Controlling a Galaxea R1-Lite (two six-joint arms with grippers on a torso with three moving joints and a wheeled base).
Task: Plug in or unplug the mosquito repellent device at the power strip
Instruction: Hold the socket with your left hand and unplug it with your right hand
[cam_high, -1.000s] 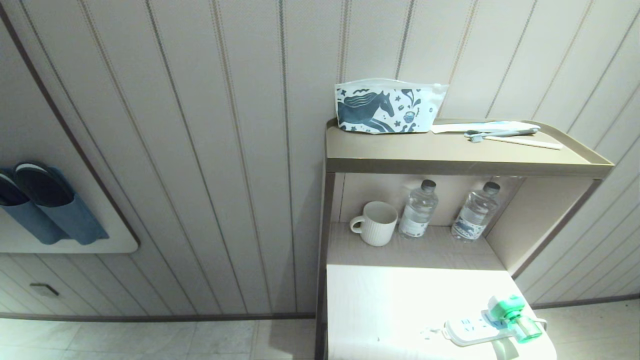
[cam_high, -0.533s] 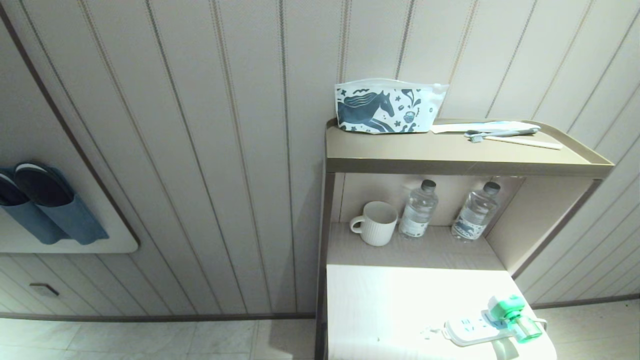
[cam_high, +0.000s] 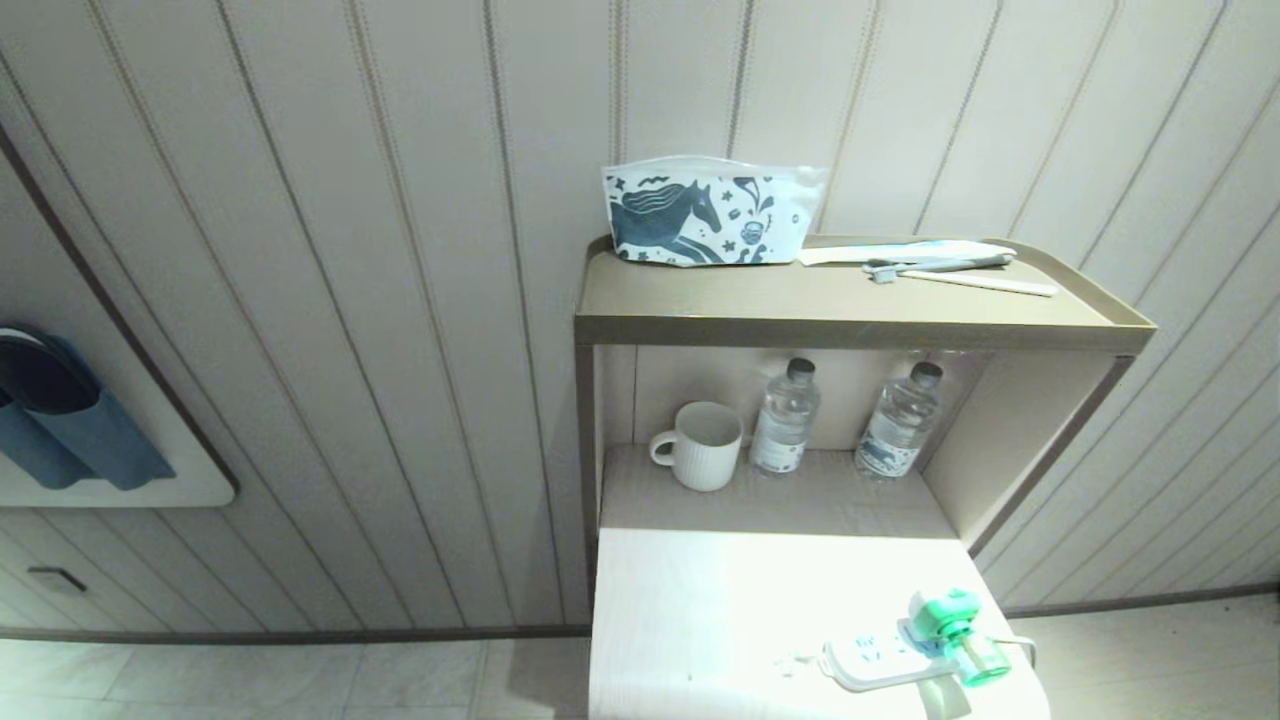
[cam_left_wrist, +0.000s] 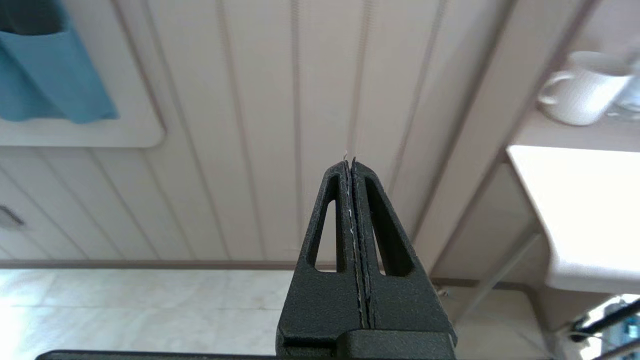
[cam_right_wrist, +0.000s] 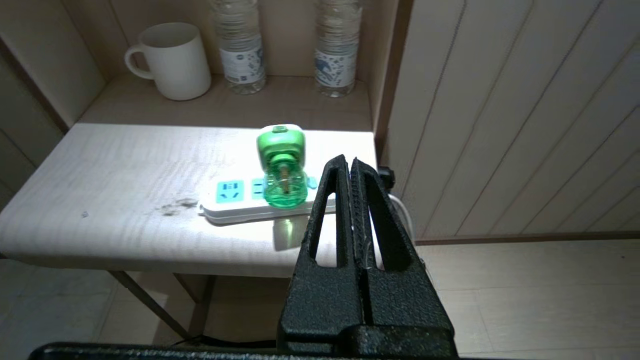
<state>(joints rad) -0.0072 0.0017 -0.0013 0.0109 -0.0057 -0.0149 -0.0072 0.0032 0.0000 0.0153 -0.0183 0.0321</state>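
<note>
While the device already sits in the strip, the step in hand reads as an approach ahead of unplugging.

Left gripper (cam_left_wrist: 353, 162): fingers pressed together, empty, off the table's left side, facing the panelled wall (cam_high: 400, 300).
Mug (cam_high: 700, 445): white, ribbed, on the lower shelf, left of two water bottles (cam_high: 785, 418).
Bottle labels: blue print, not legible.
Pouch (cam_high: 705, 212): on the top shelf, blue horse drawing, no readable writing.
Power strip (cam_right_wrist: 240, 202): flat near the table's front right edge; socket faces pale blue, no legible marking.
Mosquito repellent device (cam_right_wrist: 281, 167): seated upright in the strip, right of a free socket, green bottle toward the right wrist camera.
Right gripper (cam_right_wrist: 348, 162): fingers closed, empty, near the device but not touching.
Next move: judged to need the jaws parted, set around the device's head, then a straight pull.
</note>
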